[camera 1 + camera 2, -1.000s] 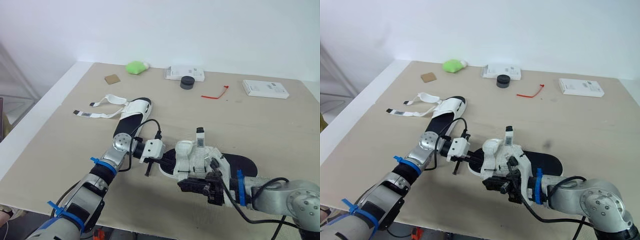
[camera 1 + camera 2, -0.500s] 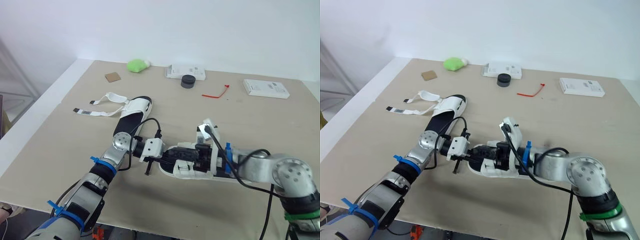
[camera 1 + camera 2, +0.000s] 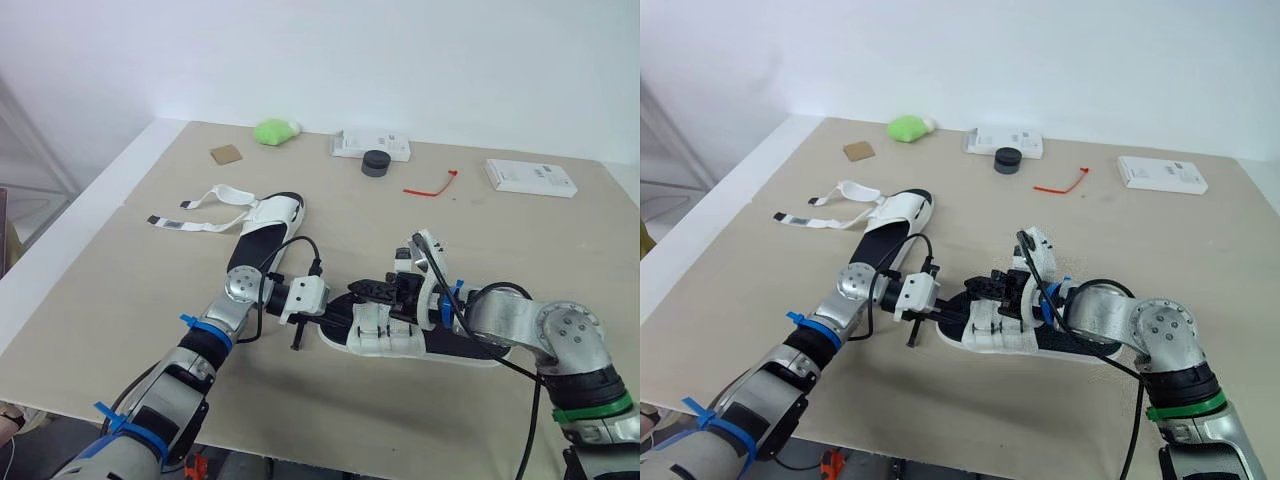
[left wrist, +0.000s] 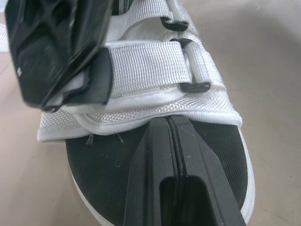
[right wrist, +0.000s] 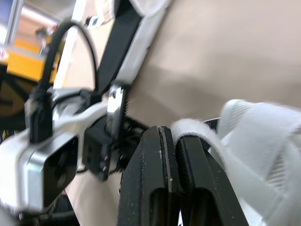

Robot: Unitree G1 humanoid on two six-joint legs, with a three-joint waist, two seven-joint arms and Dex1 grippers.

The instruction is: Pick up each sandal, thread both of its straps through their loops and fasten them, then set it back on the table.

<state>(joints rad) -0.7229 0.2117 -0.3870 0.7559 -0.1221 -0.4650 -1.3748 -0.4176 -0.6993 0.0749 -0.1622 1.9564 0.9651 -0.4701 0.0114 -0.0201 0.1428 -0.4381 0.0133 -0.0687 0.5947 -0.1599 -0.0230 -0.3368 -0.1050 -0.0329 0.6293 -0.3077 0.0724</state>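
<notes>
Since half a second earlier the right gripper had drawn back from over the straps toward the far edge of the near sandal, so both white straps lay uncovered; the left arm had not shifted. The sandal lay flat on the table, toe toward the robot's left, under the two grippers. The right gripper's fingers were pressed together on the end of the front strap, which ran from them to its black loop. The left gripper was fully closed and empty, its tip resting on the black footbed just in front of that strap. Farther off to the left lay the second sandal, well apart from both grippers, with its loose straps unfastened and spread out flat on the table.
</notes>
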